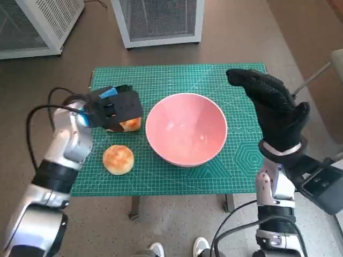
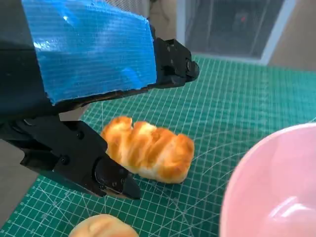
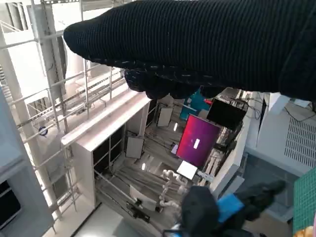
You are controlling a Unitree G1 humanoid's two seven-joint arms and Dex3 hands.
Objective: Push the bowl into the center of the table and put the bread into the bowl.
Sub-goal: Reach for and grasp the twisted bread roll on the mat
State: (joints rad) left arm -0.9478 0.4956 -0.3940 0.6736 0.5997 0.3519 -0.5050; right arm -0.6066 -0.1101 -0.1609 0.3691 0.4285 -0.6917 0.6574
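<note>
The pink bowl (image 1: 185, 128) stands near the middle of the green mat (image 1: 230, 77); its rim (image 2: 276, 187) shows in the left wrist view. A braided bread (image 2: 148, 150) lies on the mat just left of the bowl, half hidden in the head view (image 1: 130, 125) under my left hand (image 1: 112, 110). That hand hovers over it with black fingers (image 2: 94, 168) spread to either side, holding nothing. A round bun (image 1: 118, 159) lies nearer the front edge. My gloved right hand (image 1: 270, 104) is raised right of the bowl, fingers stretched and apart from it.
Two white slatted cabinets (image 1: 158, 19) stand on the floor beyond the table. A person's shoes (image 1: 177, 249) show below the front edge. In the right wrist view the glove (image 3: 197, 44) fills the top and my left hand (image 3: 222, 207) appears low down.
</note>
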